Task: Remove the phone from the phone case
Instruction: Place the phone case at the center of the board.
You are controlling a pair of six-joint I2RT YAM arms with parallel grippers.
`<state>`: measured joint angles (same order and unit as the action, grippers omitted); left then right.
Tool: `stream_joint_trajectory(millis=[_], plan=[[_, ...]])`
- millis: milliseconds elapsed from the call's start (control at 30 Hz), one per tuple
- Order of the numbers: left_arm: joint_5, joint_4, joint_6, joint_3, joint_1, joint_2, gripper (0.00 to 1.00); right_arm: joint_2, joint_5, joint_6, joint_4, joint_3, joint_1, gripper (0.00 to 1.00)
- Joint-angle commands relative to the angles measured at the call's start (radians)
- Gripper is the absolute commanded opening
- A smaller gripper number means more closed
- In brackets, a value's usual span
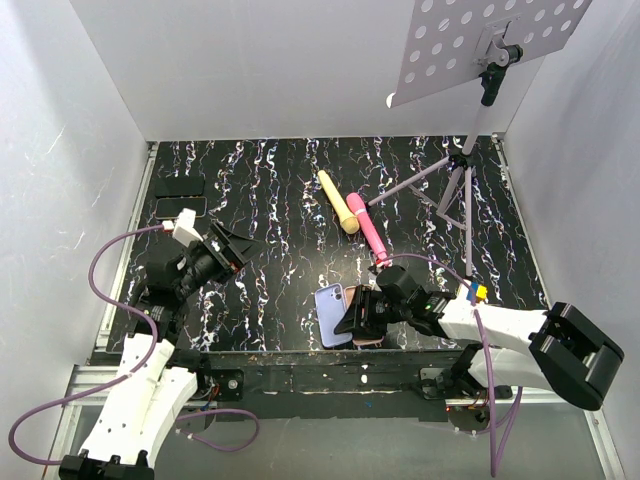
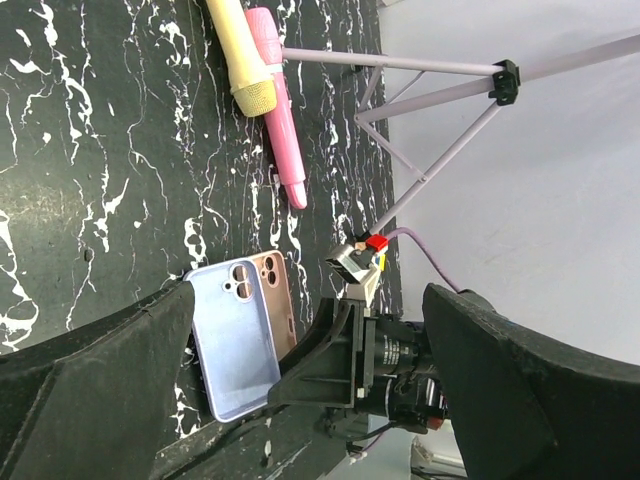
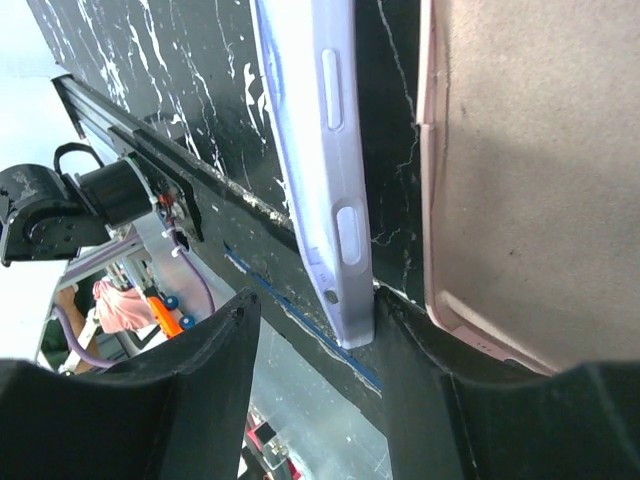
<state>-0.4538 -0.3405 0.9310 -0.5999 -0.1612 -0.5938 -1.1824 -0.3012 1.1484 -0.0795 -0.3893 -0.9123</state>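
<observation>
- Where the table meets its near edge, lower centre of the top view: lavender phone case, empty.
- Case: salmon, just beside the lavender case, to its right in the top view, partly under the right tool.
- Right tool: jaws partly apart, the lavender case's long edge between the fingers with a gap on one side; nothing clamped.
- Left tool: left of centre, jaws wide, empty.
- Yellow stick, pink stick: upper centre, side by side, touching.
- Dark phones: two, upper left.
- Stand: upper right.
</observation>
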Motion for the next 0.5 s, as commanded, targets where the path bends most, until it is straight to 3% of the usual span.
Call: stream_joint_trajectory(millis=[0, 300, 467], plan=[[-0.014, -0.009, -0.032, -0.034, -0.004, -0.011, 0.98, 0.017, -0.038, -0.025, -0.013, -0.042, -0.008, 0.56], [-0.014, -0.009, -0.047, -0.052, -0.004, -0.035, 0.98, -0.031, -0.018, -0.079, 0.02, -0.1, -0.011, 0.61], [-0.02, -0.011, -0.055, -0.055, -0.004, -0.046, 0.98, 0.036, 0.06, -0.13, 0.167, -0.14, -0.011, 0.65]])
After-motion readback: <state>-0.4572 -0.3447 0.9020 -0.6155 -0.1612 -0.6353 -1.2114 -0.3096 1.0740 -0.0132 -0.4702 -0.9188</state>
